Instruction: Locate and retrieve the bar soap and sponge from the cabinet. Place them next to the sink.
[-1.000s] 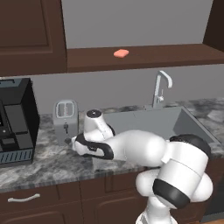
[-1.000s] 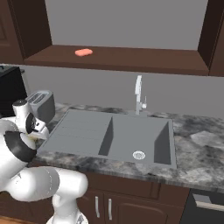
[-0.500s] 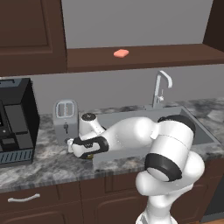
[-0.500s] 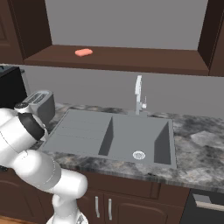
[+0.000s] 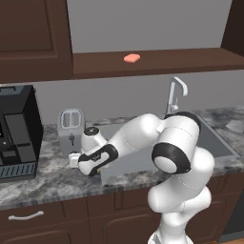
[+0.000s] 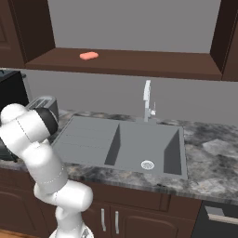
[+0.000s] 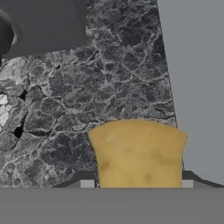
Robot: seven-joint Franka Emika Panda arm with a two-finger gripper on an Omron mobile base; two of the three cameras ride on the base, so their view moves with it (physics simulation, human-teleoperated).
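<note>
A: Where is the sponge (image 7: 138, 153)?

B: In the hand view it sits between the gripper (image 7: 137, 183) tips, a chunky yellow block with a mottled, porous face and sides pinched slightly inward; the dark finger tips press against its lower corners, so the jaws are clamped on it; it hangs over speckled grey-black granite counter (image 7: 100, 83), just beside the smooth flat grey edge of the sink (image 7: 197, 78).

A: And from the base?

B: In the left base view the glossy white arm bends low over the counter, its hand (image 5: 90, 159) left of the sink, near a silver toaster (image 5: 70, 126) with two slots and a boxy black coffee machine (image 5: 16, 133); the sponge itself I cannot make out there.

A: The bar soap?

B: A small flat salmon-pink bar soap (image 5: 132, 58) with rounded corners, lying on the plain dark brown shelf board of the cabinet (image 5: 157, 62); the right base view shows the bar soap (image 6: 88, 56) on the same board, left of the curved silver faucet (image 6: 147, 100) and above the matte grey single basin with its round drain (image 6: 147, 164).
</note>
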